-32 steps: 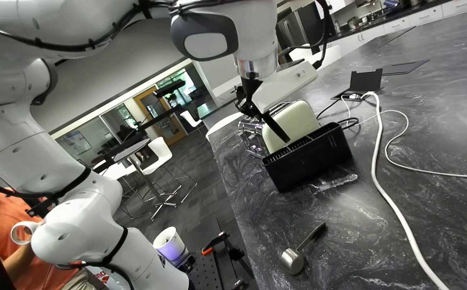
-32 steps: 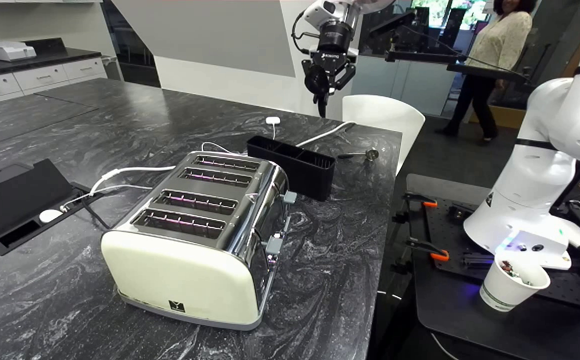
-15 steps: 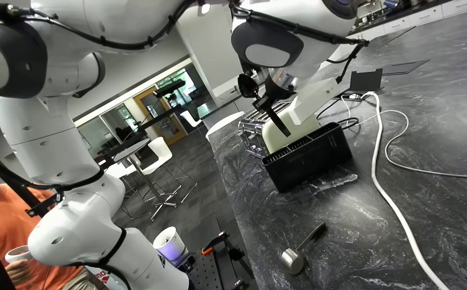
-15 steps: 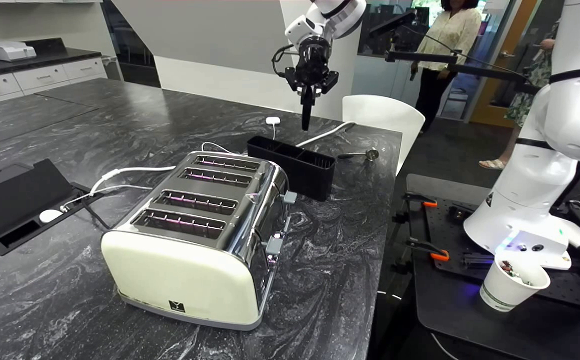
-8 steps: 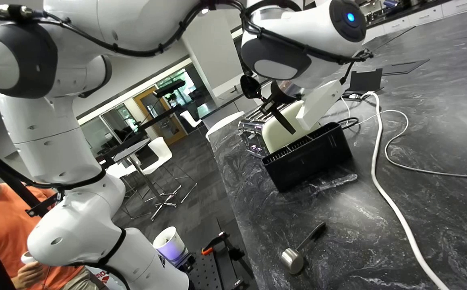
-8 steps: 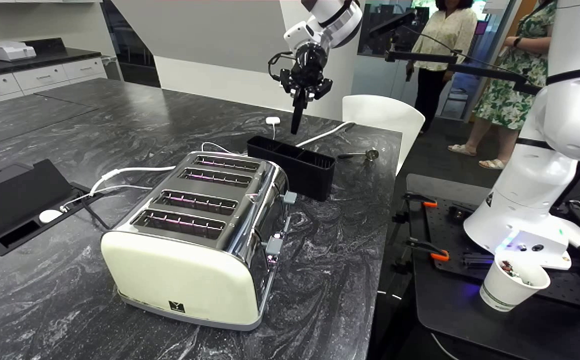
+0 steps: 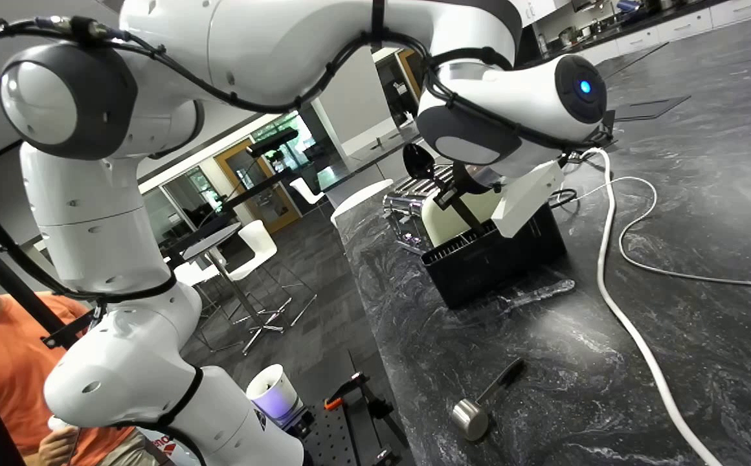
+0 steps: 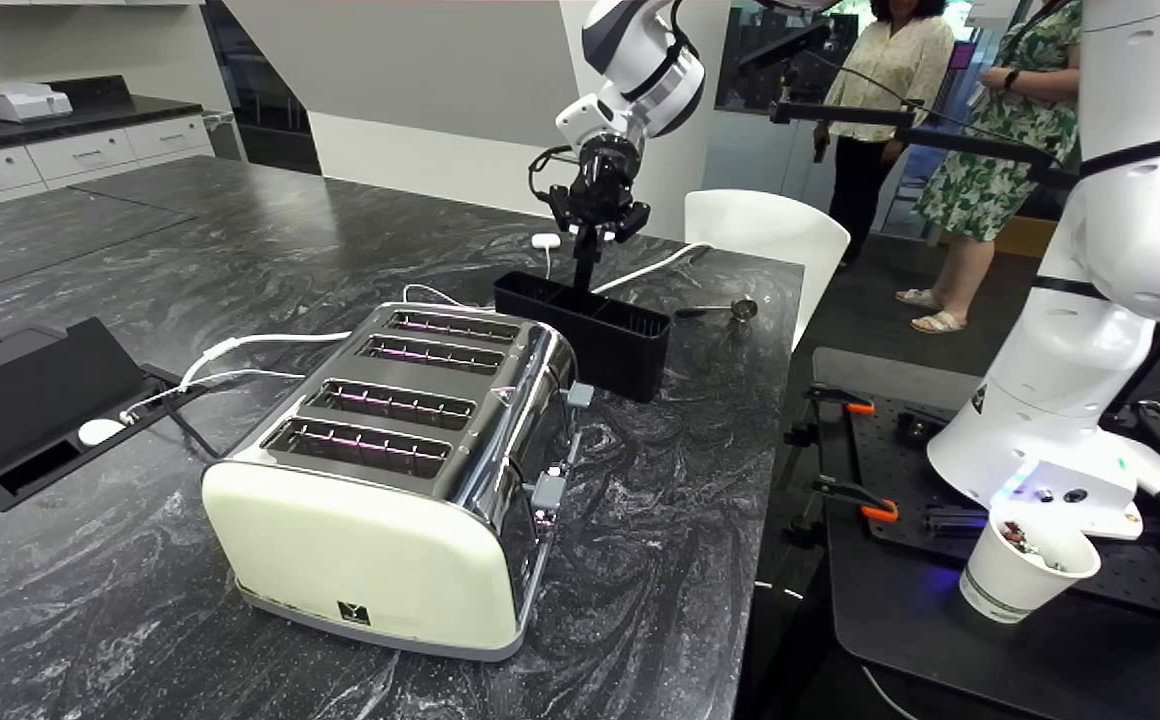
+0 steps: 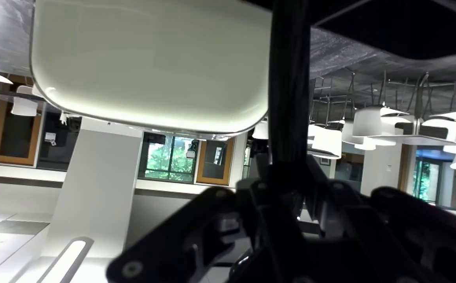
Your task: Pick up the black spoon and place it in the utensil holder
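Black spoon point(image 9: 289, 86), handle down, is clamped in gripper point(image 9: 287, 173); lower end at rim of holder point(image 8: 622, 352); toaster point(image 8: 360, 555) stands beside holder; scoop point(image 7: 470, 419) lies apart.

Black spoon point(image 7: 419, 160) and gripper point(image 8: 588, 244) are taking up the space over the middle of the utensil holder point(image 8: 625, 352); both end compartments are lying open from above. Toaster point(image 8: 350, 545) is blocking one long side. Open strip is running along the table point(image 8: 665, 560) edge nearest the robot base point(image 8: 1025, 450); metal scoop point(image 8: 743, 309) is obstructing near the corner by the white chair point(image 8: 765, 230), white cable point(image 8: 652, 267) is crossing to the adjoining edge.
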You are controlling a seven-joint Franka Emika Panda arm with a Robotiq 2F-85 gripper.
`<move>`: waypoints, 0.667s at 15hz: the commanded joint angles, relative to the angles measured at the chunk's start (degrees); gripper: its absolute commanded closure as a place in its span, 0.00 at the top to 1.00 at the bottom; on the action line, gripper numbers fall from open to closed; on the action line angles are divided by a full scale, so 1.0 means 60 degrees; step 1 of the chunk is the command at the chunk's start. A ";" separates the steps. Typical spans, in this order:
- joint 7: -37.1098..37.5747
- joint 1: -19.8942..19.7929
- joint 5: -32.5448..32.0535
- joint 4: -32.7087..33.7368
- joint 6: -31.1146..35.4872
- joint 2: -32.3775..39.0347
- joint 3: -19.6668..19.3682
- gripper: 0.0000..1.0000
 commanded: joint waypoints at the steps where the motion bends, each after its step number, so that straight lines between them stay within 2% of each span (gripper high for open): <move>1: -0.0238 -0.0034 0.0071 0.0290 0.0754 0.0377 0.0087 0.06; 5: 0.0135 0.0034 -0.0104 0.0298 0.1688 0.0618 0.0103 0.06; 6: 0.0159 0.0046 -0.0143 0.0241 0.1813 0.0588 0.0123 0.48; 7: 0.0123 0.0071 -0.0183 0.0110 0.1945 0.0445 0.0141 0.49; 10: 0.0069 0.0184 -0.0406 -0.0255 0.2167 -0.0098 0.0195 0.71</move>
